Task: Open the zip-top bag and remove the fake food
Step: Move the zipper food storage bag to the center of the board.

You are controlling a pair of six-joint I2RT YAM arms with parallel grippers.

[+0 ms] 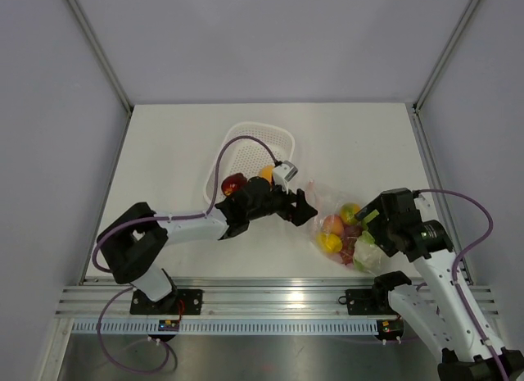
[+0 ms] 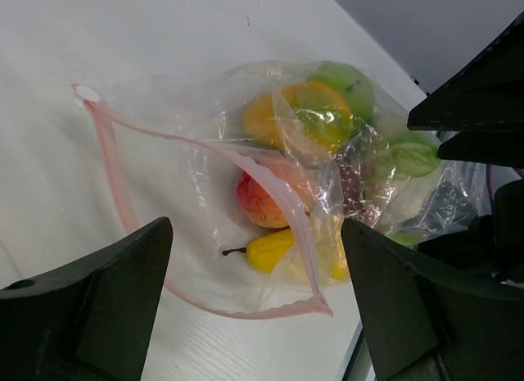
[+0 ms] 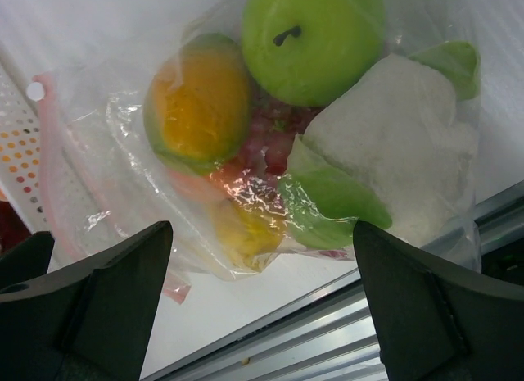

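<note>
Our left pincer (image 1: 304, 212) and right pincer (image 1: 370, 225) both gape empty, flanking the zip-top bag (image 1: 340, 233) at lower right of the overhead view. We fear pinching slippery film instead of the fake food (image 1: 332, 225) could drag the bag off the near edge of the worktop (image 1: 164, 151).

A robot lab cell. Grey panel walls (image 1: 270, 37) (aluminium-framed) enclose a white table (image 1: 164, 160) with a metal mounting rail (image 1: 270, 299).

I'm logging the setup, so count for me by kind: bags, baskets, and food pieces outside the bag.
Bag: 1
Basket: 1
Food outside the bag, in view: 2, a red piece and an orange piece
Total: 4
</note>
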